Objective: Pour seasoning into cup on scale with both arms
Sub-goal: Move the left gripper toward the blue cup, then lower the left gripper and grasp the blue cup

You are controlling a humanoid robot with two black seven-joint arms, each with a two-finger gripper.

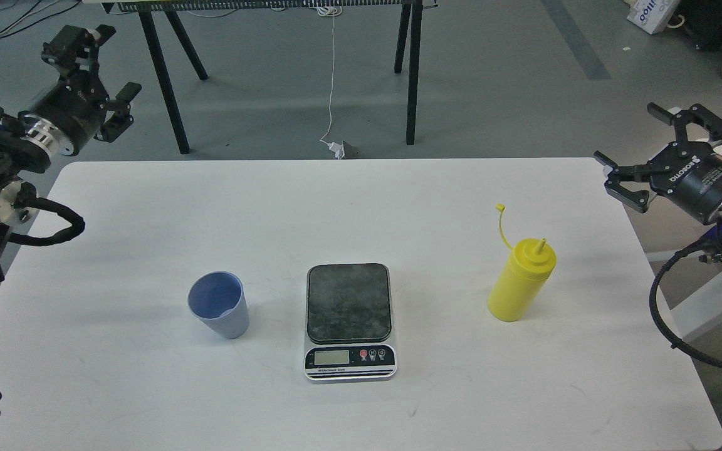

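Observation:
A yellow squeeze bottle of seasoning (519, 283) stands upright on the right of the white table (348, 207), its nozzle bare and its small cap hanging on a tether. A pale blue-grey cup (219, 305) stands upright and empty left of the scale (349, 319), not on it. The scale's dark plate is bare. My left gripper (105, 66) is open and empty, up beyond the table's far left corner. My right gripper (637, 138) is open and empty, above the table's far right edge, well away from the bottle.
Black trestle legs (170, 88) and a white cable (331, 81) with a plug stand on the grey floor behind the table. A white frame (712, 294) and my right arm's black hose sit off the table's right edge.

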